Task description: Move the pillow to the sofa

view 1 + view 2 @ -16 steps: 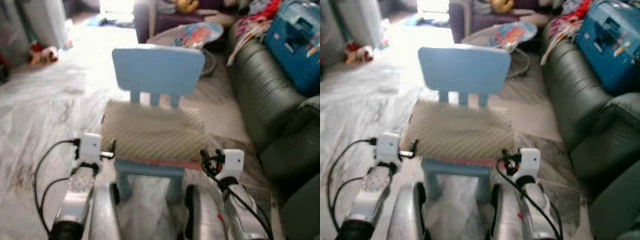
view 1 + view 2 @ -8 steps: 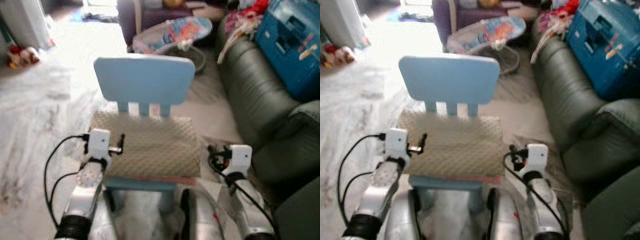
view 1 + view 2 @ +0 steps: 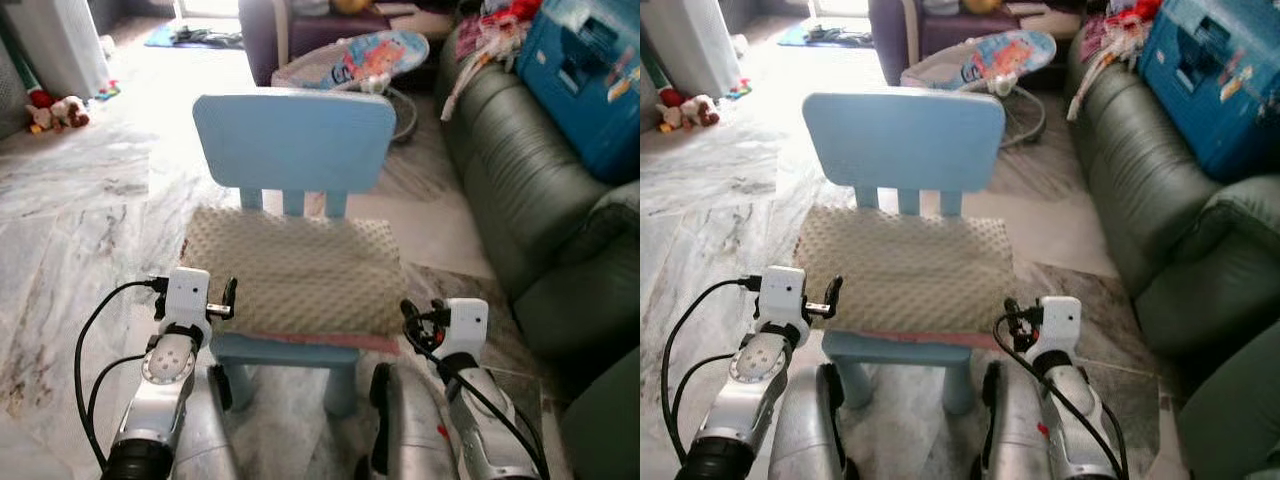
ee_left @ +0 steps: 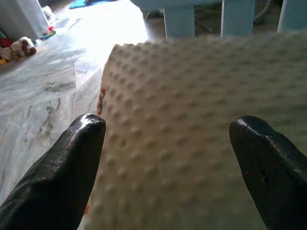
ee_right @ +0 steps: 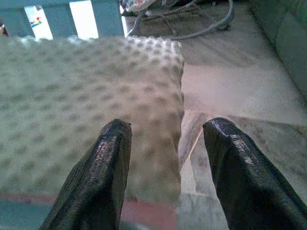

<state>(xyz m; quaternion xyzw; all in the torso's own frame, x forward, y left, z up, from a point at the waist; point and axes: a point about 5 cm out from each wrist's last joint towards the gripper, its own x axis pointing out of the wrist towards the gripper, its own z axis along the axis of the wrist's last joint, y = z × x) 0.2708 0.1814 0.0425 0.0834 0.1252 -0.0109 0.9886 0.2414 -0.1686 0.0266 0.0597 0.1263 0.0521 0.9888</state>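
A beige dotted pillow [image 3: 295, 270] lies flat on the seat of a small light-blue chair [image 3: 293, 140] right in front of me. The dark green sofa [image 3: 520, 190] runs along the right. My left gripper [image 4: 170, 127] is open at the pillow's front left corner, one finger [image 4: 72, 163] off its edge and the other over its top. My right gripper [image 5: 168, 125] is open at the front right corner, its fingers [image 5: 103, 172] straddling the pillow's right edge. Both wrists [image 3: 187, 300] hover level with the seat front, apart from the pillow.
A blue case [image 3: 590, 80] and clothes sit on the sofa's far end. A baby bouncer [image 3: 350, 62] stands behind the chair, beside a purple armchair [image 3: 300, 20]. Plush toys [image 3: 55, 108] lie far left on the marble floor [image 3: 80, 230].
The whole picture has shifted and sharpened as the camera moved. Both open grippers stay at the pillow's front corners, and the pillow has not moved on the chair.
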